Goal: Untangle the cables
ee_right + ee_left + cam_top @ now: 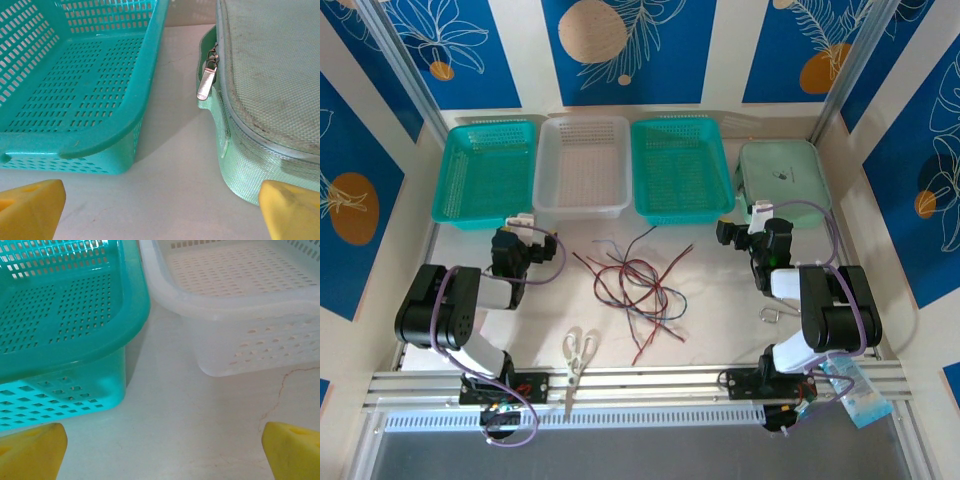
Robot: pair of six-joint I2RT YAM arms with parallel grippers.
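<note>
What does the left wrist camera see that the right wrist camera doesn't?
Left wrist: a white basket beside the left teal basket. Right wrist: a pale green zipped case with a metal zipper pull, beside the right teal basket. Both: a teal basket on the left, bare table, and yellow fingertips spread wide, so left gripper and right gripper are open.

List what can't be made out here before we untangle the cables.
Thin red, black and blue-grey cables: top view, too small to count strands or tell which crosses over which.
Pale green zipped fabric case: right wrist view, cut by top and right edges; contents hidden by its shut shell.
Small metal loop: top view, too small to identify.
Left gripper: left wrist view, yellow fingers cut off by the bottom edge.
</note>
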